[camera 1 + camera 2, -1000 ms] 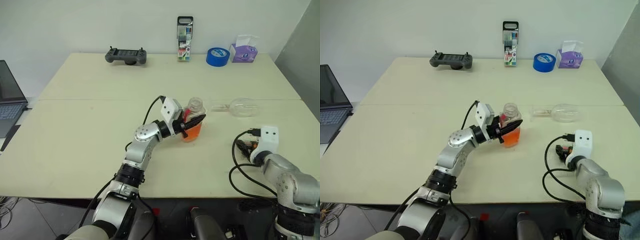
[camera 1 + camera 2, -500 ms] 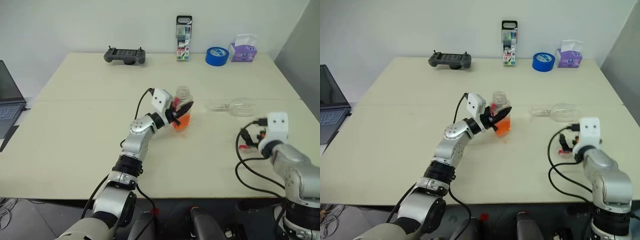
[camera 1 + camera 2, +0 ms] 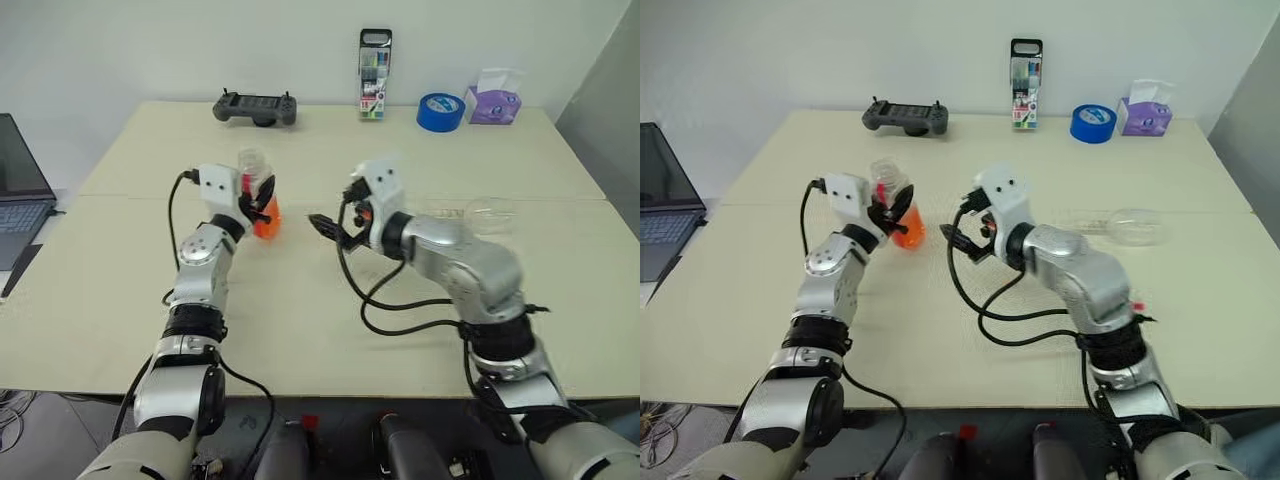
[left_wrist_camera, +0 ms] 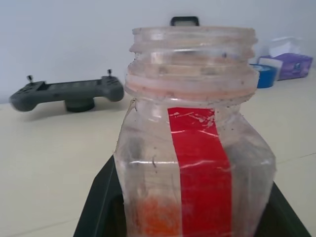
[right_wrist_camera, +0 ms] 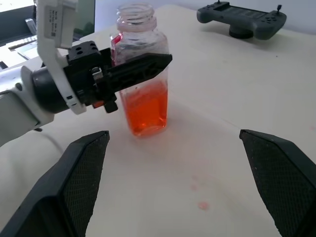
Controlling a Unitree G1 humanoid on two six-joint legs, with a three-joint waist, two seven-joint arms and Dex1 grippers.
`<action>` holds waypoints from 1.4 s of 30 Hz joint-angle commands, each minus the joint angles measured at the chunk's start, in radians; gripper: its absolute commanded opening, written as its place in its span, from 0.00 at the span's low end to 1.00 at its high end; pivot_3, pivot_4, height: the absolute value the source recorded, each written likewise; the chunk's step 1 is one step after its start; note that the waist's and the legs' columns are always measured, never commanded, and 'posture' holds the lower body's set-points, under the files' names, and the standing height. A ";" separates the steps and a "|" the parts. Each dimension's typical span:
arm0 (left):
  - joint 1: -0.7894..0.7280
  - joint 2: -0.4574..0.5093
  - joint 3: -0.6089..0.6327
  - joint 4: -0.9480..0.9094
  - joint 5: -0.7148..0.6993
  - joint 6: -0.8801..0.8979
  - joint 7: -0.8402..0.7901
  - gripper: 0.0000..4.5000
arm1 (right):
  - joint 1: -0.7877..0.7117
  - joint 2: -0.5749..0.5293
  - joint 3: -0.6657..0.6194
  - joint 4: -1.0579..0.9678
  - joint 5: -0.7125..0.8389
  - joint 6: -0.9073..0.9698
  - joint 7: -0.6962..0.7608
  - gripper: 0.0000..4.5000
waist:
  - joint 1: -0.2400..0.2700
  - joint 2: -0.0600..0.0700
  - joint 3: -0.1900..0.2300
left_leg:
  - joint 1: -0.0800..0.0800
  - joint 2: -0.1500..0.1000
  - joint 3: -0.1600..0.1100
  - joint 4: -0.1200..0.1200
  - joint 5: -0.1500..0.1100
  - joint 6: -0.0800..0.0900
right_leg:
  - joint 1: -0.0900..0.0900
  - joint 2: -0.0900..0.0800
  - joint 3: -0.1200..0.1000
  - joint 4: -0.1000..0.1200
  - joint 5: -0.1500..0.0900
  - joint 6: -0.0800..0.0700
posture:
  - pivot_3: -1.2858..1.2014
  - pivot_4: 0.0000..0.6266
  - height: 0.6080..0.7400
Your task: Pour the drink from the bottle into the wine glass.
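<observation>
Table (image 3: 120, 300): uncapped bottle (image 3: 256, 196), orange drink (image 5: 145, 111)

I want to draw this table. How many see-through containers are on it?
2. A bottle with orange drink stands gripped in the left end effector; a wine glass lies on its side behind the right arm.

bottle (image 5: 143, 74): clear, red label strip | drink (image 5: 146, 111): bright orange-red | wine glass (image 3: 1127, 226): colourless | table (image 3: 330, 330): pale cream | controller (image 3: 254, 107): dark grey | tape roll (image 3: 438, 111): blue | tissue box (image 3: 490, 103): purple
</observation>
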 commanded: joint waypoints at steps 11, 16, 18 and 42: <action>0.040 -0.002 0.030 -0.037 0.012 -0.037 0.045 0.35 | 0.007 0.026 0.004 0.078 -0.053 -0.092 0.064 1.00 | -0.003 0.000 0.000 | 0.000 0.000 0.000 -0.001 0.000 0.000 | -0.001 -0.005 -0.001 0.001 0.000 0.000 | 0.52 0.24 1.00; 0.067 -0.013 0.040 -0.057 0.005 -0.013 0.078 0.65 | 0.031 0.019 0.001 0.058 -0.063 -0.082 0.065 1.00 | -0.004 0.000 0.000 | 0.002 0.000 0.000 0.000 0.000 0.000 | -0.001 -0.005 -0.001 0.006 0.000 0.000 | 0.52 0.24 1.00; 0.084 -0.014 0.037 -0.072 0.008 -0.008 0.083 0.79 | 0.041 0.017 -0.003 0.049 -0.066 -0.077 0.061 1.00 | -0.005 0.000 0.000 | 0.003 0.000 0.000 0.000 0.000 0.000 | -0.001 -0.005 -0.001 0.008 0.000 0.001 | 0.52 0.24 1.00; 0.433 -0.082 0.015 -0.614 0.051 0.206 0.271 0.99 | 0.068 -0.072 -0.091 0.044 -0.048 -0.070 0.103 1.00 | -0.004 0.000 0.000 | 0.003 0.001 0.000 0.000 0.000 0.000 | -0.001 -0.004 -0.001 0.008 0.000 0.000 | 0.52 0.24 1.00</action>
